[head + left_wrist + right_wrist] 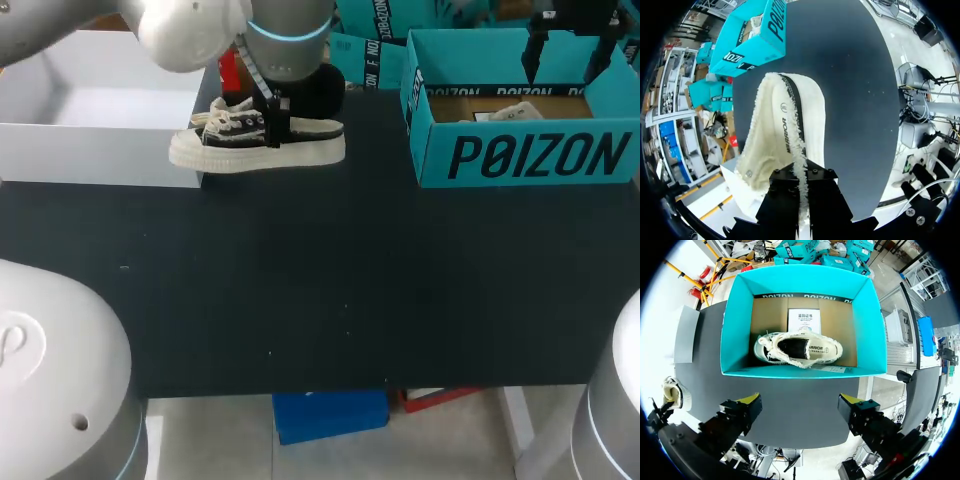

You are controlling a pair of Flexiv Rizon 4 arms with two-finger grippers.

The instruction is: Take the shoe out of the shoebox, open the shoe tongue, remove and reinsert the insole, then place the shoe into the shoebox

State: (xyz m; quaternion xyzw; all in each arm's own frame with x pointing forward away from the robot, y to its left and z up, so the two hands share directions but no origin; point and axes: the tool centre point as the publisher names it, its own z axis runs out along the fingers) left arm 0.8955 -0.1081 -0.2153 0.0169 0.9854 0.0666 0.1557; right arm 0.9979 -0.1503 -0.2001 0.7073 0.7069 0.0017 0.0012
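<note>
Black left end effector (802, 172): closed from both sides on the frayed cream edge of the shoe (790, 125). The yellow tips are hidden by the fabric.
Left arm: enters from the left corner in the head view, with its end effector (272, 120) at the middle of the shoe (255, 140).
Shoe: out of the box (520, 160). It is held level above the far left of the bench (350, 280), toe end in front of a white box (100, 150). The sole is clear of the bench.
Laces: threaded and lying over the tongue, which reads as not yet opened.
Right end effector (800, 402): wide open and empty, hanging above the near wall of the box (740, 320).
Box contents: a second shoe (800, 350) on the cardboard floor, just beside a card (804, 321).
Step in hand: judged as removal done and tongue opening due. The insole state cannot be told from these views.
Next move: the shoe should be set firmly on the bench. The left end effector should hold the upper steady while the right arm crosses over from the box to the laces.
Requirement: the right end effector needs to narrow enough to pinch the tongue and draw it up and forward.
Risk: the left grip is only on soft frayed fabric, so a hard pull may twist the shoe or slip it free.
</note>
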